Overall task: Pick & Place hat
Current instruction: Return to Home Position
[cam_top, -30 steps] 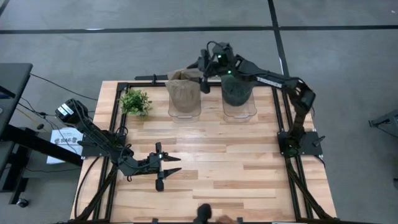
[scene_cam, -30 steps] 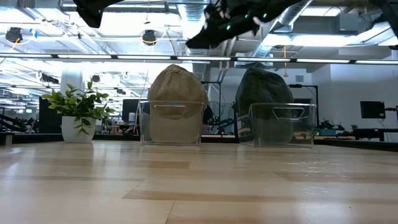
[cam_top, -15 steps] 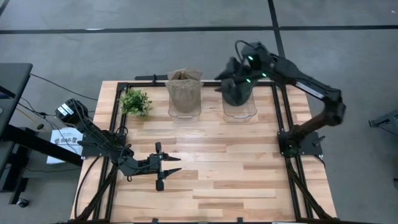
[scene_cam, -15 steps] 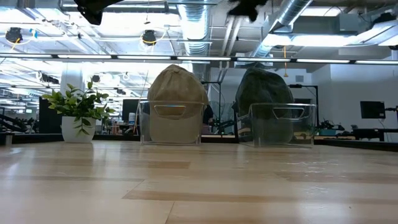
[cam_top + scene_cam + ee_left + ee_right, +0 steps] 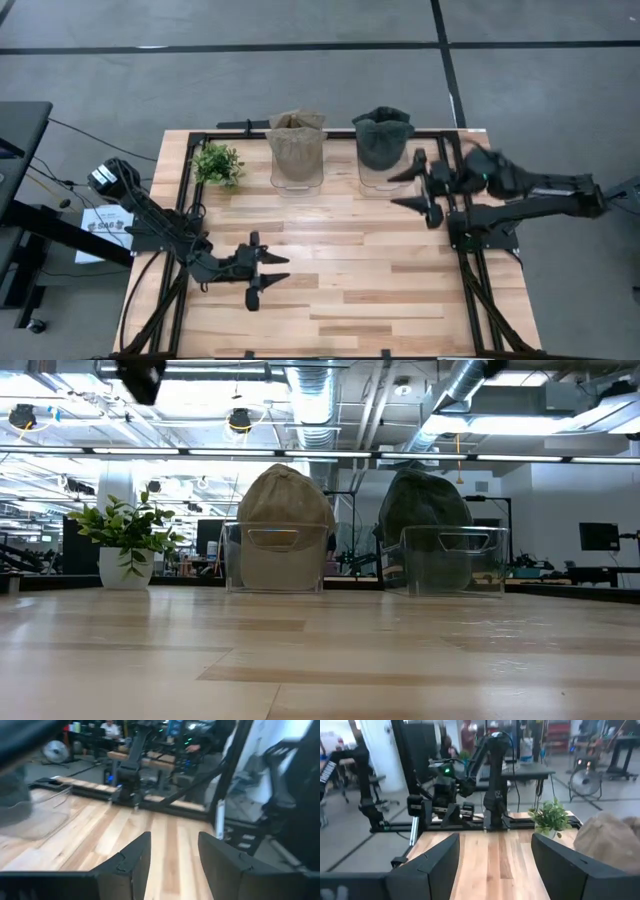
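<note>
Left claw (image 5: 288,267) open above desk (image 5: 350,300); right claw (image 5: 392,192) open near bin (image 5: 385,183); black cap (image 5: 382,140) half hidden behind its wall.

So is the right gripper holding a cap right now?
No, the right gripper is open with nothing between its fingers, and the black cap sits in the right bin.

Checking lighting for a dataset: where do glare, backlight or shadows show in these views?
Low view: bright ceiling lights behind backlight the brown cap and dark cap; faint sheen on the table. High view: even light, no hard shadows under the left gripper or right gripper.
</note>
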Controlling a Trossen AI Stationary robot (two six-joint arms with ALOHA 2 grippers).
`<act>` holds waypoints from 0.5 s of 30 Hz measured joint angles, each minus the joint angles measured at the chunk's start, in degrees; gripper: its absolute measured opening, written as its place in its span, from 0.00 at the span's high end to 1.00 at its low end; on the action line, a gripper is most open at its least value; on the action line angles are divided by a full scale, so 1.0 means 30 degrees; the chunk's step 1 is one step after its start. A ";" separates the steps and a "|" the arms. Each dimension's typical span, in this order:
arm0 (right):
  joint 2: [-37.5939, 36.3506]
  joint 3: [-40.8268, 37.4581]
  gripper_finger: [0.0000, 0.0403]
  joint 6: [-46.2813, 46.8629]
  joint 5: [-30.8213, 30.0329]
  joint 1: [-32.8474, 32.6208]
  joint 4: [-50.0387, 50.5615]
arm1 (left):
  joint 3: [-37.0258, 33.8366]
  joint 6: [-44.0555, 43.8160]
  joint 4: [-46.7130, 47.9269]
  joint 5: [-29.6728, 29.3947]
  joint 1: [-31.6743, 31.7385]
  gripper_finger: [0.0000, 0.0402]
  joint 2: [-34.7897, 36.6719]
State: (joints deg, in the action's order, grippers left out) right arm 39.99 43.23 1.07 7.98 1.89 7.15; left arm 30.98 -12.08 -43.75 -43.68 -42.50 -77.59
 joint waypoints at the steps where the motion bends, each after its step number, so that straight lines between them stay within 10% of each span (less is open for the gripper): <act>1: -0.0777 -0.1169 0.40 0.0191 -0.0689 -0.0617 -0.0890 | 0.0000 -0.0014 0.0000 0.0682 0.0370 0.60 0.0290; 9: -0.4232 -0.6714 0.40 0.0802 -0.2814 -0.3633 -0.4272 | 0.0000 -0.1127 0.1869 1.0903 0.5886 0.60 0.3883; 15: -0.5995 -0.8709 0.40 0.1127 -0.4565 -0.5172 -0.4675 | -0.1454 -0.1156 0.2878 1.2259 0.9468 0.60 0.6879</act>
State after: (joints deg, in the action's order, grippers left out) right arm 22.00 17.10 4.45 -5.71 -13.63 -6.87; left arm 26.62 -15.55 -35.11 -6.91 -14.10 -56.95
